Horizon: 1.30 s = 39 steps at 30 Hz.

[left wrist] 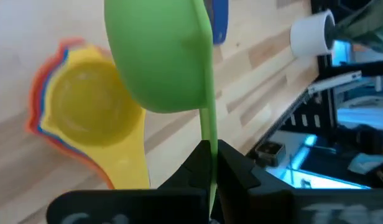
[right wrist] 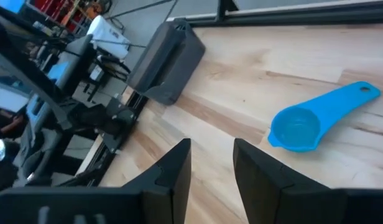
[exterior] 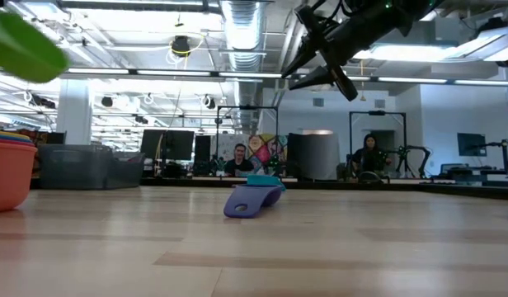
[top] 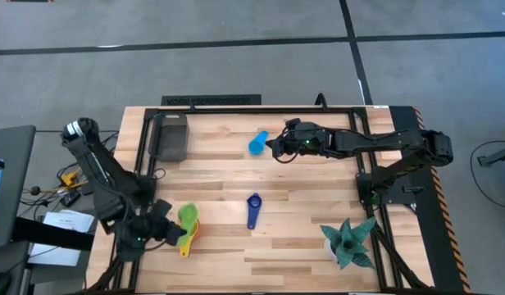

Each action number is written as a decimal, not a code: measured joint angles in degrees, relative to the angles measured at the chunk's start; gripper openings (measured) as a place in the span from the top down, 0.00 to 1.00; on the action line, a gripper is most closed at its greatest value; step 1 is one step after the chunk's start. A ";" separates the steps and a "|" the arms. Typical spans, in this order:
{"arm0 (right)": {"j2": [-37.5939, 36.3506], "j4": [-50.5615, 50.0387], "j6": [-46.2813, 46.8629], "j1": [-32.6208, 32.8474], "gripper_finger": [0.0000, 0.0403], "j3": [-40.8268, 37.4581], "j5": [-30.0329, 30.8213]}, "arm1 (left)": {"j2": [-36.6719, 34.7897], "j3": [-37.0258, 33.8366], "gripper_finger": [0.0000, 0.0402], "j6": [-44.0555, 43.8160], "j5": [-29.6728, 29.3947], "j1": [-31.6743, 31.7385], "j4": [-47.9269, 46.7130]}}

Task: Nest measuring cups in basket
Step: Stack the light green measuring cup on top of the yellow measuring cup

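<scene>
Wooden surface (top: 220, 176) — left end effector (left wrist: 210, 163) pinching light, stiff green cup (left wrist: 160, 56) by handle over nested stack (left wrist: 86, 118); right end effector (right wrist: 211, 163) spread, near light blue cup (right wrist: 316, 121).

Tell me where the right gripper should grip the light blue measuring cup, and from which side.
The light blue cup lies flat and upright on the table, clear of other things, so its long handle is likely the best hold. The right gripper, open, could descend from above and straddle the handle across its width.

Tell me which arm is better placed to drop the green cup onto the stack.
Left. The left gripper already pinches the green cup by its handle just above the yellow-topped stack; the right gripper hovers far off.
</scene>
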 joint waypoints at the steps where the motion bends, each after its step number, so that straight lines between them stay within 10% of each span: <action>1: 0.00 -0.01 0.26 0.02 0.64 0.00 0.18 | 0.00 -1.37 1.00 -0.38 0.00 -0.47 1.94; 19: 0.00 -1.95 5.40 4.73 0.66 0.00 2.37 | 0.07 -14.16 0.99 -0.25 5.68 -2.77 19.74; 39: 2.83 -0.65 5.28 3.60 0.64 0.23 0.63 | 0.00 -13.37 0.70 -2.83 22.54 -0.30 21.52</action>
